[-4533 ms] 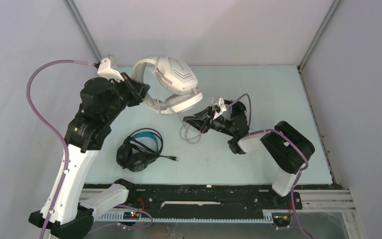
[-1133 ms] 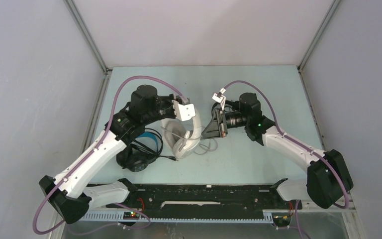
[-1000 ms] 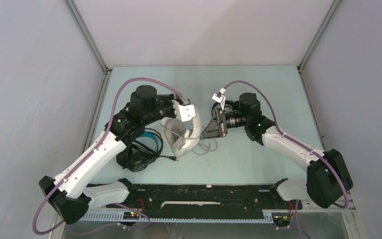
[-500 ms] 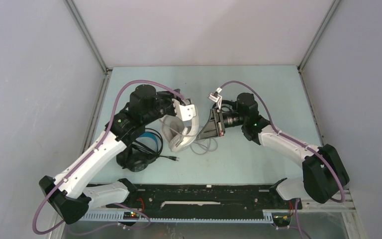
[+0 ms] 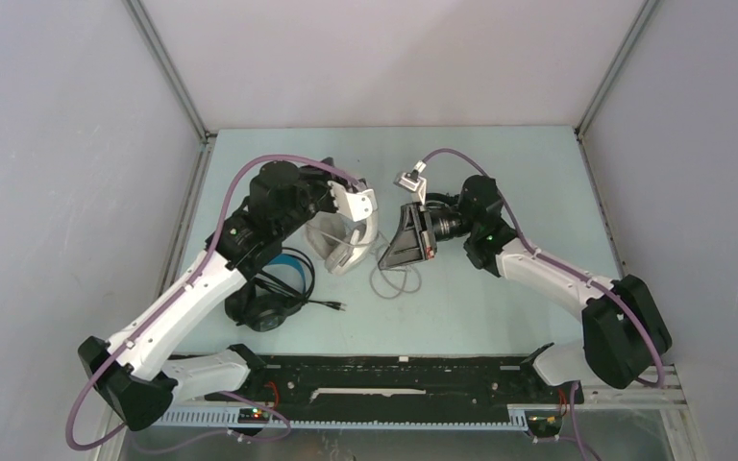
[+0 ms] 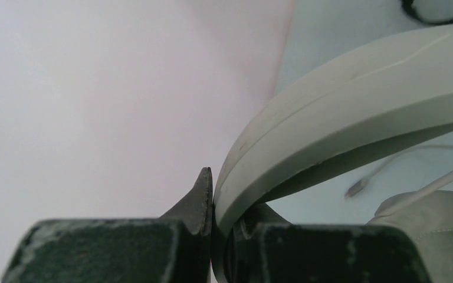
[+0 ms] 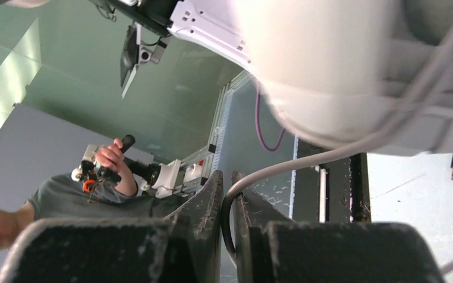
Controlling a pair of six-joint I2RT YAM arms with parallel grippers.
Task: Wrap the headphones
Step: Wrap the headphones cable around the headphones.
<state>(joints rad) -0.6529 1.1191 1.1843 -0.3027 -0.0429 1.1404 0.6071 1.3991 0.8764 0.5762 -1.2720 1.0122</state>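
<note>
The bulky white headphones (image 5: 344, 248) hang just above the table's middle, and my left gripper (image 5: 332, 224) is shut on their headband (image 6: 342, 106). The pinch shows at the jaws of the left gripper (image 6: 212, 184) in the left wrist view. Their grey cable (image 5: 399, 280) loops on the table and runs up into my right gripper (image 5: 384, 261). In the right wrist view the grey cable (image 7: 271, 171) sits between the nearly closed jaws of the right gripper (image 7: 227, 177), under a white earcup (image 7: 330, 71). The black headphones with a blue headband (image 5: 269, 288) lie under the left arm.
The black pair's plug (image 5: 341, 307) lies on the mat beside them. A black rail (image 5: 394, 370) runs along the near edge between the arm bases. Grey walls close in the table's left, right and back.
The right gripper moved toward the front of the table. The white headphones went down with the left gripper, and the right gripper swung left with the cable, uncovering the loop on the table.
</note>
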